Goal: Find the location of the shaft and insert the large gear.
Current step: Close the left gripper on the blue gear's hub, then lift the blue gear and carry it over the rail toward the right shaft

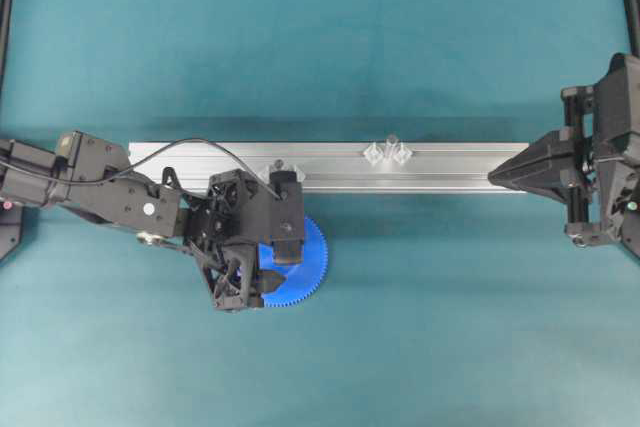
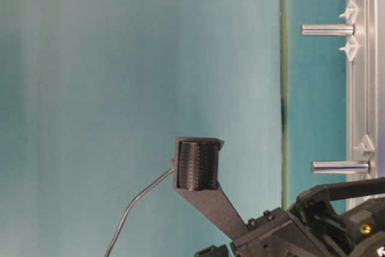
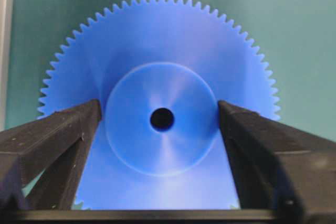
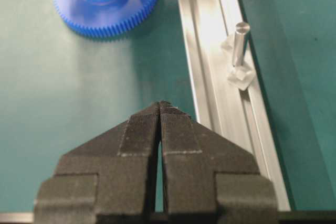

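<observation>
Low in the overhead frame, the left claw (image 1: 262, 282) is straddling the large gear's (image 1: 308, 265) hub, fingers apart; insertion onto the shaft (image 1: 389, 146) remains.

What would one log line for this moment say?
left jaws: around bright blue plastic gear hub, on mat | right jaws: shut, empty | metal pins: bare

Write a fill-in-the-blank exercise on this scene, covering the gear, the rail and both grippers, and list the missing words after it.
1. The left gripper has its fingers on either side of the raised hub of the ____ large gear.
2. The large gear lies flat on the teal mat beside the aluminium rail, not on any ____.
3. The right gripper has its fingertips pressed together, so it is ____.
4. The number of metal pins standing on the rail is ____.

Missing words: blue; pin; shut; two
</observation>
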You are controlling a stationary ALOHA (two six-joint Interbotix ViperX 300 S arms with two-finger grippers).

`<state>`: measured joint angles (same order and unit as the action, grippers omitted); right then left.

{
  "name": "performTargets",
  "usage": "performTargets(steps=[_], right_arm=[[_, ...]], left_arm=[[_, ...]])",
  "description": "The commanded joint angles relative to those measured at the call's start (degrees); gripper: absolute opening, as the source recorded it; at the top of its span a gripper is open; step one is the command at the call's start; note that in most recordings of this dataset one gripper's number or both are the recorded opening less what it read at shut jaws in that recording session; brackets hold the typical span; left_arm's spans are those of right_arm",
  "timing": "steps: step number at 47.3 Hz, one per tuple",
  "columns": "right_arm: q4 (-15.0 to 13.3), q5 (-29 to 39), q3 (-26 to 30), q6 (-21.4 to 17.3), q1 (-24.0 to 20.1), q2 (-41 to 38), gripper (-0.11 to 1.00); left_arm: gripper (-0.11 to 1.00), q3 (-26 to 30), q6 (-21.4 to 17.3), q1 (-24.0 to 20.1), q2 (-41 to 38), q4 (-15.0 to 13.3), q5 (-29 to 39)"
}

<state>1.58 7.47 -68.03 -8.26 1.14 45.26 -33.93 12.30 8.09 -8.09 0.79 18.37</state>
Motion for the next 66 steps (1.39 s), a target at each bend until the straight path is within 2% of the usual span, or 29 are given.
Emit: performTargets(steps=[1, 19, 46, 52, 66], right_arm=[[-0.1, -0.2, 0.5, -0.5, 0.1, 0.2, 0.02], [-0.1, -0.3, 0.4, -0.5, 0.1, 0.3, 0.02], [-0.1, -0.2, -0.6, -0.5, 0.1, 1.9, 0.02], [-0.1, -0.2, -1.0, -0.6, 0.2, 2.8, 0.02], [-0.1, -0.2, -1.7, -0.6, 0.5, 4.7, 0.02]], left_arm=[[0.71, 1.1, 0.0, -0.2, 0.9, 0.1, 0.4], [0.71, 4.5, -4.7, -0.2, 1.5, 0.4, 0.6], [0.71, 9.6, -5.9, -1.1, 5.1, 0.4, 0.0], [0.71, 11.3, -9.4, -2.3, 6.8, 0.4, -1.0], [0.71, 14.3, -20.2, -7.4, 7.2, 0.4, -5.4]])
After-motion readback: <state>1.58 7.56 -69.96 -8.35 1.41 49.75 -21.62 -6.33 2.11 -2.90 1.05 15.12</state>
